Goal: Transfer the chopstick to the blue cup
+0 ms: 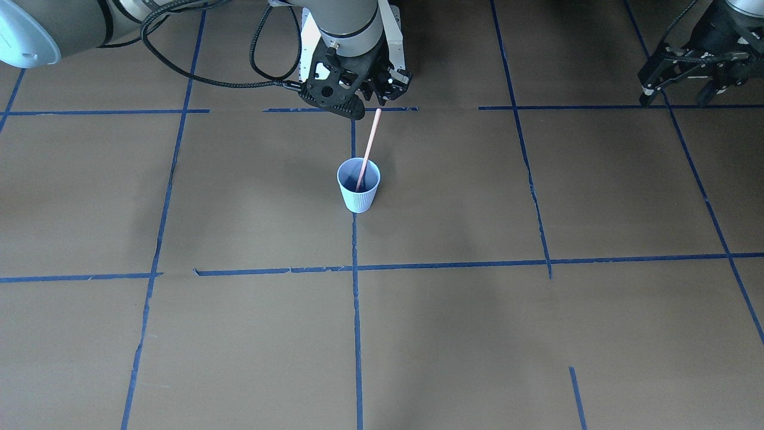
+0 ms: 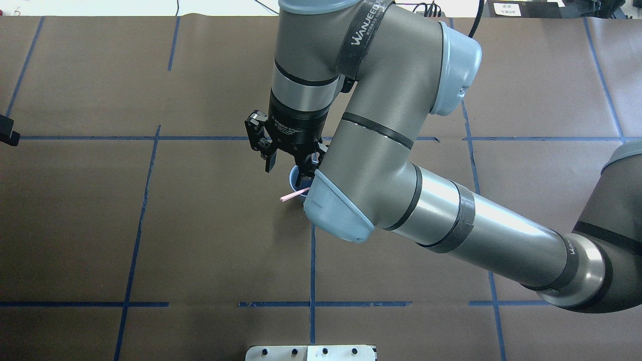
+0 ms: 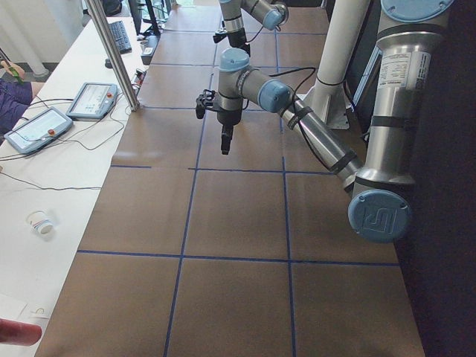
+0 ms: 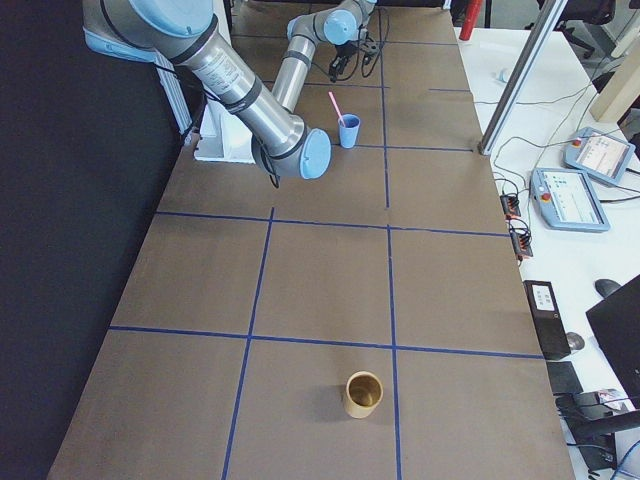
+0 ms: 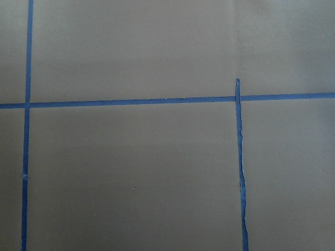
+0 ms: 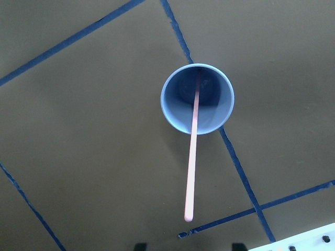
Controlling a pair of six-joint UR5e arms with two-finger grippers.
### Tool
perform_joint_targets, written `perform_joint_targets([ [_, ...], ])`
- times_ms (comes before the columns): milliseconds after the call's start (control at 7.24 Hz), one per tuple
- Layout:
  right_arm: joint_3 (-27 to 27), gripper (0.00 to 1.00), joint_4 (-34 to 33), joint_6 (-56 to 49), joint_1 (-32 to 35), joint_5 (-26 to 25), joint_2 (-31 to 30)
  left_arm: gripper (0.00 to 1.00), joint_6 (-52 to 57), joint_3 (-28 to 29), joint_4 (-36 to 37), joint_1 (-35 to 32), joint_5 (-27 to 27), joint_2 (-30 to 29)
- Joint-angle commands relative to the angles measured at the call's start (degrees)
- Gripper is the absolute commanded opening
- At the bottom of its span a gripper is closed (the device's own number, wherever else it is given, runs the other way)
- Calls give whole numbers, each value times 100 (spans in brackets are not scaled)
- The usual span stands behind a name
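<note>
The blue cup (image 1: 359,191) stands upright on the brown table by a tape crossing. The pink chopstick (image 1: 369,146) stands in it, lower end on the cup's bottom, leaning on the rim toward the robot. In the right wrist view the chopstick (image 6: 192,157) runs from inside the cup (image 6: 209,104) out over its rim. My right gripper (image 1: 373,98) hangs open just above the stick's top end and does not hold it. My left gripper (image 1: 680,89) hovers open and empty, far off to the side.
Blue tape lines (image 1: 356,334) divide the table into squares. A tan cup (image 4: 363,393) stands far from the blue cup (image 4: 348,130), near the table's right end. Beyond the table's edge lie teach pendants (image 4: 572,195) and cables. A white base plate (image 2: 311,352) sits at the robot's side.
</note>
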Motion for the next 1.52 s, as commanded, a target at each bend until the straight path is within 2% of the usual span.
perform_joint_targets([
  [0, 945, 100, 241, -44, 219, -212, -716, 100, 15, 22, -7, -9, -2, 35],
  [138, 1780, 100, 696, -167, 561, -353, -1654, 100, 268, 22, 2, -104, -28, 262],
  [276, 1910, 100, 1083, -385, 999, -363, -2072, 100, 749, 136, -7, -314, -203, 429],
  [414, 1868, 100, 1122, -910, 1291, -389, -2442, 100, 1276, 467, -24, -656, -465, 449],
  [967, 1736, 100, 1122, -5640, 2960, -188, -4480, 100, 3913, 2111, -68, -2080, -670, 519],
  [1105, 1692, 100, 1122, -6853, 3303, -179, -4972, 100, 3970, 2349, -77, -2144, -670, 563],
  [1243, 1605, 100, 1122, -7509, 3681, 21, -5368, 100, 3970, 2543, -103, -2231, -679, 615],
  [1381, 1578, 100, 1131, -7568, 4145, 459, -5337, 100, 3970, 2641, -173, -2232, -679, 624],
])
